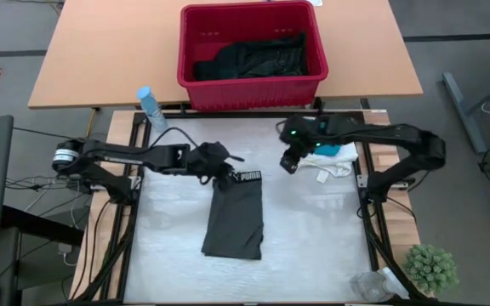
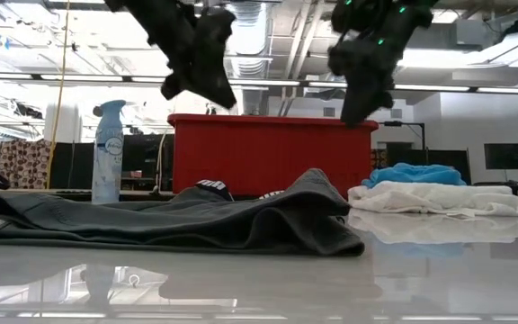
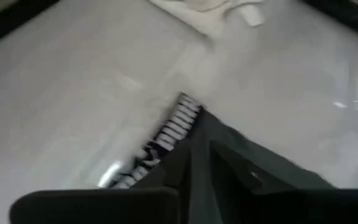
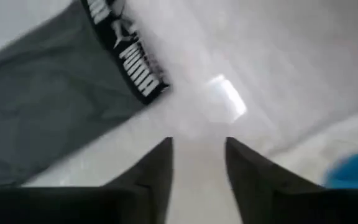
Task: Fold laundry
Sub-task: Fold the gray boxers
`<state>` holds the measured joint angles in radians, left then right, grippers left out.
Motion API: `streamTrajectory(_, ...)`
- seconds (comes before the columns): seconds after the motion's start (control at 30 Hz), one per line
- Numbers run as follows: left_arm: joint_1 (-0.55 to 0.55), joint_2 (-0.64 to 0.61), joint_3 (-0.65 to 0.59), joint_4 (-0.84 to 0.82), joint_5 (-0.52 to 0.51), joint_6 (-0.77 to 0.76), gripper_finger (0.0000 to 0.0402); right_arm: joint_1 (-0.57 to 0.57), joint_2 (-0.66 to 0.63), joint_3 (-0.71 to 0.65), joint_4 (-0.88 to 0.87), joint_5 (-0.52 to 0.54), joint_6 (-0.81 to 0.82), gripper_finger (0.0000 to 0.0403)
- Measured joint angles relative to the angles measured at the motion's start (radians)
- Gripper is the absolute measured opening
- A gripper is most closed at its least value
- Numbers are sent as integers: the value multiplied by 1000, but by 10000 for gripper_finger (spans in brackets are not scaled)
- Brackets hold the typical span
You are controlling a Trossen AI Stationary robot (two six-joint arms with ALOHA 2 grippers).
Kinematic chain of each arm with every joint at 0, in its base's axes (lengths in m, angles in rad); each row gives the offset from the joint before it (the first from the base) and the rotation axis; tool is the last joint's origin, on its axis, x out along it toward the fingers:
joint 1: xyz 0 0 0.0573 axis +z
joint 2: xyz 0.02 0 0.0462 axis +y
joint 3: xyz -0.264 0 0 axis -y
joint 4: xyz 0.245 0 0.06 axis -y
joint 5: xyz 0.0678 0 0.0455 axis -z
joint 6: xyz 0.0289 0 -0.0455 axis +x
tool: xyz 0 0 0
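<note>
A dark grey garment [image 1: 232, 217] lies folded on the white table top, its black lettered waistband [image 4: 129, 56] toward the far edge. My left gripper [image 1: 221, 161] hangs in the air above that waistband end [image 2: 200, 90], with nothing hanging from it. My right gripper [image 4: 197, 158] is open and hovers over bare table [image 1: 289, 163] between the waistband and a pile at the right. In that pile, a teal garment [image 1: 328, 150] lies on a white one [image 2: 439, 200]. Black garments [image 1: 253, 58] lie in the red basket [image 1: 252, 92] beyond the far edge.
A blue spray bottle [image 1: 150, 109] stands at the far left corner. A small green plant [image 1: 432, 268] and a clear object [image 1: 371, 286] sit at the near right corner. Bare table top spreads to the left of the grey garment and at the near right.
</note>
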<state>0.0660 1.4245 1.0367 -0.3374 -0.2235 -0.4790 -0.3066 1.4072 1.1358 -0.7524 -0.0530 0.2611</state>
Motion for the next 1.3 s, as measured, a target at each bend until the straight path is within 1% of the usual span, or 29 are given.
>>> streamTrajectory(0.1,-43,-3,0,-4,-9,-42,78,20,83,0,71,-57,4,243)
streamTrajectory(0.17,-70,18,0,3,-40,-69,100,35,132,0,116,-68,29,277)
streamTrajectory(0.23,-93,48,0,8,-76,-89,120,49,169,0,167,-68,49,299)
streamTrajectory(0.3,-109,87,0,14,-109,-110,137,56,201,0,203,-71,70,310)
streamTrajectory(0.4,-126,152,-1,3,-183,-121,149,58,241,0,234,-75,87,313)
streamTrajectory(0.47,-127,193,-1,3,-222,-121,149,58,260,0,248,-75,91,311)
streamTrajectory(0.57,-123,241,-2,0,-251,-144,143,52,281,0,263,-78,110,310)
streamTrajectory(0.7,-118,256,-43,29,-290,-170,135,43,284,0,284,-78,125,309)
streamTrajectory(0.83,-106,258,-123,90,-296,-218,131,40,283,0,307,-39,158,309)
streamTrajectory(0.93,-91,258,-182,165,-280,-226,130,37,289,0,338,-11,181,309)
streamTrajectory(1.07,-52,258,-230,198,-243,-227,130,36,302,-1,345,-1,184,309)
streamTrajectory(1.13,-25,258,-248,228,-192,-167,130,36,299,0,356,-1,180,309)
streamTrajectory(1.3,48,260,-270,385,-82,-24,130,23,278,0,342,-10,179,309)
